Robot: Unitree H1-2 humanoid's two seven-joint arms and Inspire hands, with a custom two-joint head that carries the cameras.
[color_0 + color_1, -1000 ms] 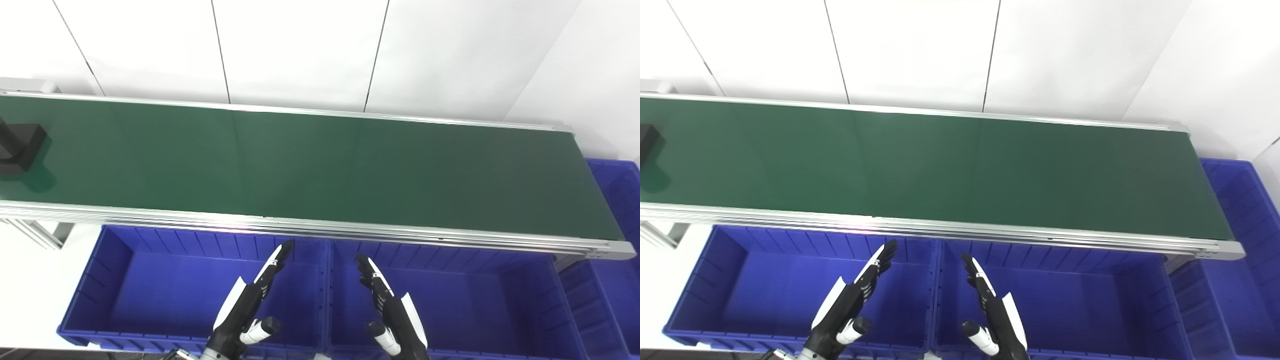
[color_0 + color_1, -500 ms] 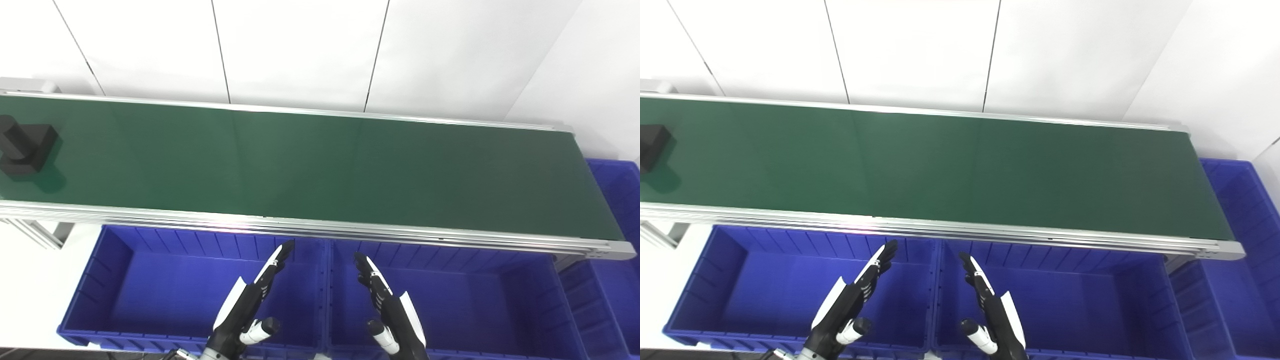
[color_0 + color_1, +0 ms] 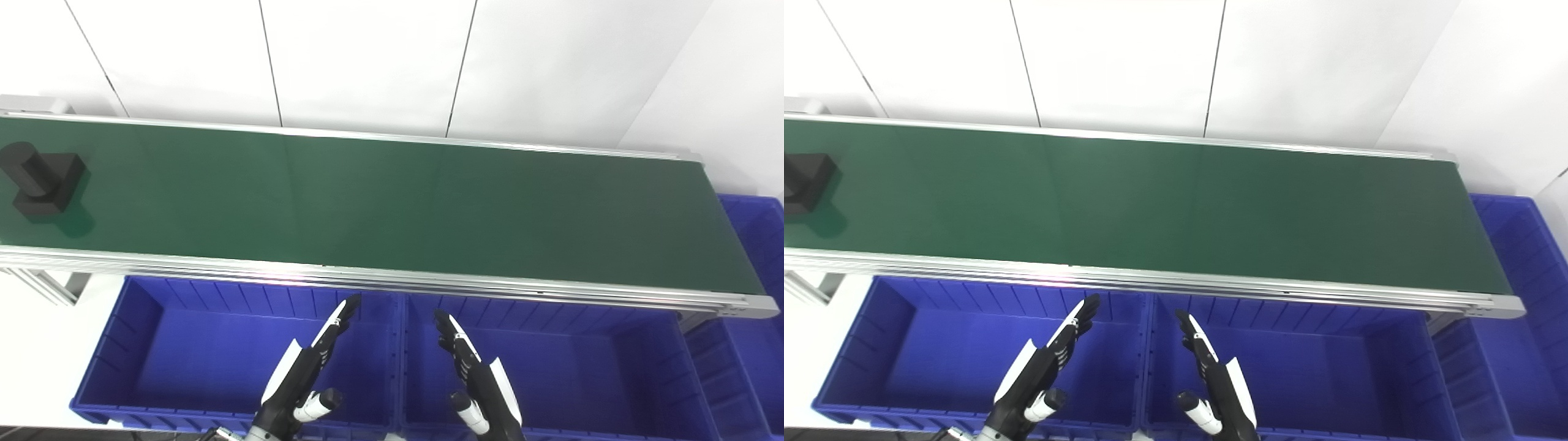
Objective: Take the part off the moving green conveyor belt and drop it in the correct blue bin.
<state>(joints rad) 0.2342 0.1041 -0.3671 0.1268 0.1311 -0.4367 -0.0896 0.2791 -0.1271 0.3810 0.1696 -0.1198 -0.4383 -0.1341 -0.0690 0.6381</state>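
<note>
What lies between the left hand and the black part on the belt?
Left eye view: bare green belt, its aluminium rail and the left blue bin's wall separate the left hand from the black part.

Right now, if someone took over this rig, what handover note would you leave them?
Left robot hand: open, holding nothing, fingers stretched out, above the left blue bin.
Right robot hand: open, holding nothing, above the middle blue bin.
Black part: a block with a cylinder on it, on the green conveyor belt at its far left end, out of reach of both hands for now.
A third blue bin sits past the belt's right end. No parts show in the near bins.
Done: nothing picked yet.
Left: grasp the part off the belt and drop it into the correct bin. The pictures do not show which bin that is.
</note>
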